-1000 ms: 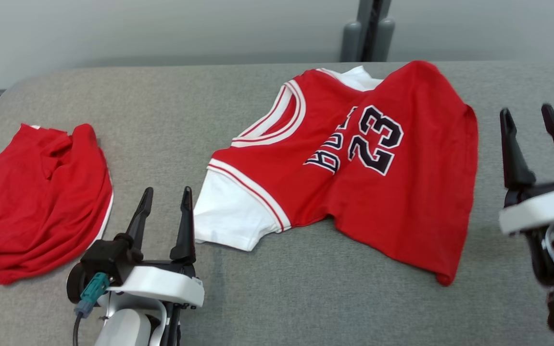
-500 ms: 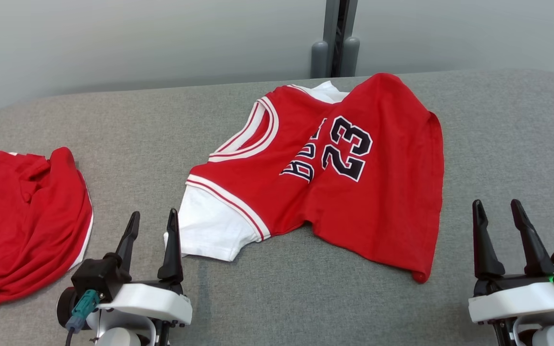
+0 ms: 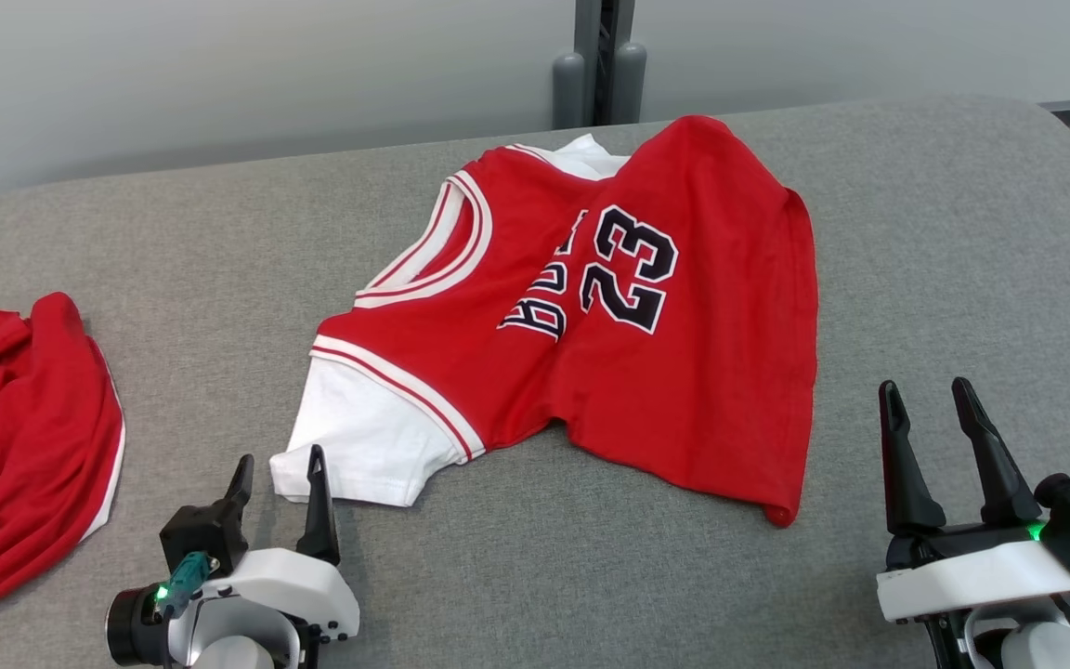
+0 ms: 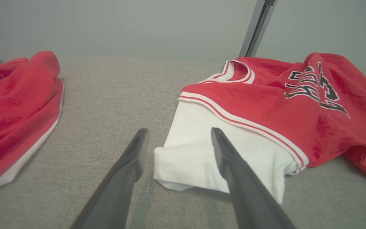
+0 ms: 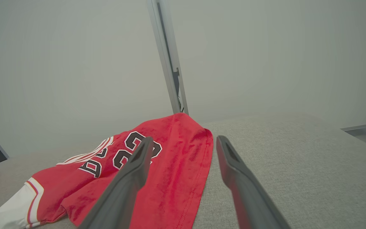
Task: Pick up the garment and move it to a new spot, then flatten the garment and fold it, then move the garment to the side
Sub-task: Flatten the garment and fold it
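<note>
Head cam has swung since a sec ago, so the view slid. The jersey (image 3: 665, 372) itself hasn't budged and lies crumpled mid table (image 3: 591, 576). Right gripper (image 3: 923, 384) has dropped a bit, left gripper (image 3: 280, 455) is now just by the white sleeve (image 3: 358, 446). Both are wide open w/ nothing held. Imo pickup's not started.

The grey padded table (image 3: 173, 242) is viewed from above by the head camera, angled forward and down. It is skimmed low by both wrist cameras, faced toward the back wall (image 5: 75, 63). The red number-23 jersey (image 3: 646, 390) is shared by all three views.
</note>
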`<state>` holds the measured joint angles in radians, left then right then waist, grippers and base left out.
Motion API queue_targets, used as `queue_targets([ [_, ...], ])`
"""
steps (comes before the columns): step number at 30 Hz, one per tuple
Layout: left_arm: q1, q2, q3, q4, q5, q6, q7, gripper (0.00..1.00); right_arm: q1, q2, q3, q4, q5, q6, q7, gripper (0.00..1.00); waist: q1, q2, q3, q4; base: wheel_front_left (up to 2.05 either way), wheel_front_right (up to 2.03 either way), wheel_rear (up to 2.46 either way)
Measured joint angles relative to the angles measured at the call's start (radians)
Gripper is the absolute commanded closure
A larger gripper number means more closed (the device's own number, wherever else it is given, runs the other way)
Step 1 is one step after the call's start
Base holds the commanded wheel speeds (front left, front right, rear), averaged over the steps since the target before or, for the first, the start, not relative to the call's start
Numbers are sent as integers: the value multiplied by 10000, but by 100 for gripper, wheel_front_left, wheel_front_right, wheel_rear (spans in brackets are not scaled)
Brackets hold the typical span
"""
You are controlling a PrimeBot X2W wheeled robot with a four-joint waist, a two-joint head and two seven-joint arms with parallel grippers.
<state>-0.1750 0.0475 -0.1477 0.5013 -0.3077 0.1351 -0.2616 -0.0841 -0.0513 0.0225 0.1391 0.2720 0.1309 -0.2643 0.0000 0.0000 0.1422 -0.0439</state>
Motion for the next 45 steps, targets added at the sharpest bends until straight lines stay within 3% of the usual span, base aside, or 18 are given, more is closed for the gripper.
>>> queue_targets([
  [8, -820, 2, 232, 1766, 132, 414, 0, 0, -94, 8, 150, -58, 6, 0, -2, 0, 0, 0, 306, -306, 0, 0, 0],
  [17, -1044, 8, 293, 2410, 165, 65, 0, 0, -96, 12, 173, 10, 0, 0, 0, 0, 0, 0, 366, -234, 0, 0, 0],
  [18, -1048, 10, 293, 2408, 176, 31, 0, 13, -99, 12, 186, 33, 0, 0, -2, 0, 0, 0, 369, -219, 0, 0, 0],
  [20, -1075, 6, 276, 2470, 174, -125, 0, 100, -102, 12, 211, 81, -4, 0, -2, 0, 0, 0, 370, -197, 0, 0, 0],
  [26, -1168, 4, 313, 1987, 38, -303, 2, 100, -109, 13, 194, 621, 6, 0, 2, 0, 0, 0, 339, -100, 0, 0, 0],
  [31, -965, 10, 251, 742, -61, -443, 0, 100, -71, 15, 138, 1423, 633, 0, 107, 0, 0, 0, 249, 102, 0, 0, 0],
  [38, -485, -2, -151, -957, -67, -420, 2, 100, -60, 21, 487, 2968, 2307, 0, 554, 0, 0, 0, 112, 562, 0, 0, 0],
  [45, -212, 4, -470, -1816, -19, -307, 2, 100, -370, 33, 1208, 4115, 3898, 0, 757, 0, 0, 0, 1, 999, 0, 0, 0],
])
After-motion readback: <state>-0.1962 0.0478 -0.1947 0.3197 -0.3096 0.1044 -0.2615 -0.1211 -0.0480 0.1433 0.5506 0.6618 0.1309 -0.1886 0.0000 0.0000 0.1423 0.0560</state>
